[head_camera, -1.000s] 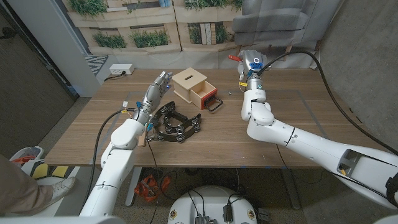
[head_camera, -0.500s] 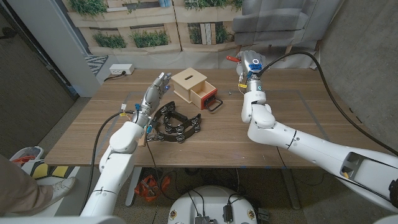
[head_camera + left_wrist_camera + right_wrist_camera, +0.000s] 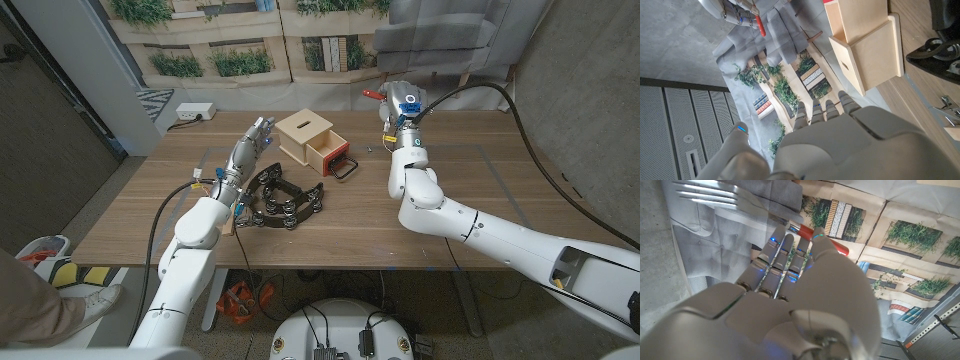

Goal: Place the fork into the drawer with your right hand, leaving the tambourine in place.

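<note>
Right hand [image 3: 400,103] up high past the far side of the table [image 3: 470,215], fingers closed around the fork [image 3: 740,202] by its red handle, shiny prongs poking out beyond the fingertips. Arm stretched long from the near right corner. Left hand [image 3: 252,140] held out straight with nothing in it, fingers side by side, just beside the wooden box [image 3: 306,137]. Drawer [image 3: 327,152] pulled open. Tambourine [image 3: 282,200] flat on the table near the left arm.
</note>
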